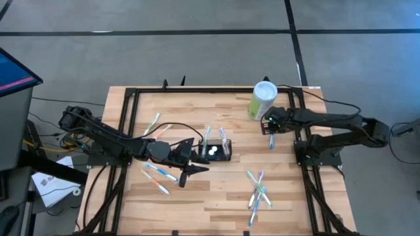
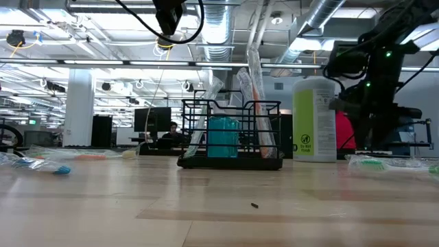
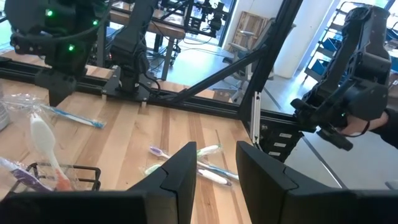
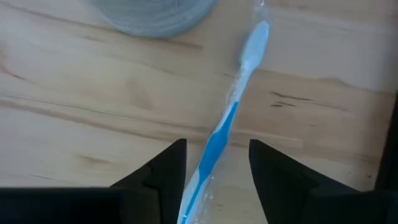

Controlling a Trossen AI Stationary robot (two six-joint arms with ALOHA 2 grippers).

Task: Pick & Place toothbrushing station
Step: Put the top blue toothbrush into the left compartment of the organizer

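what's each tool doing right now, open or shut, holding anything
Left tool: open, empty, beside the black wire-mesh caddy.
Right tool: open, straddling a wrapped blue-and-white toothbrush lying on the table, not gripping.

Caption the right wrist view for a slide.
Open right gripper straddles a wrapped blue-and-white plastic toothbrush on the wooden table.

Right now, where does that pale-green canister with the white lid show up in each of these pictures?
High view: the pale-green canister stands near the table's far edge, right of centre, beside the right pincer.
Low view: it stands upright, right of the black wire caddy.
Left wrist view: only a sliver of it at the left edge.
Right wrist view: only its grey round base at the top edge.
Shared landmark: the blue toothbrush lying beside it.
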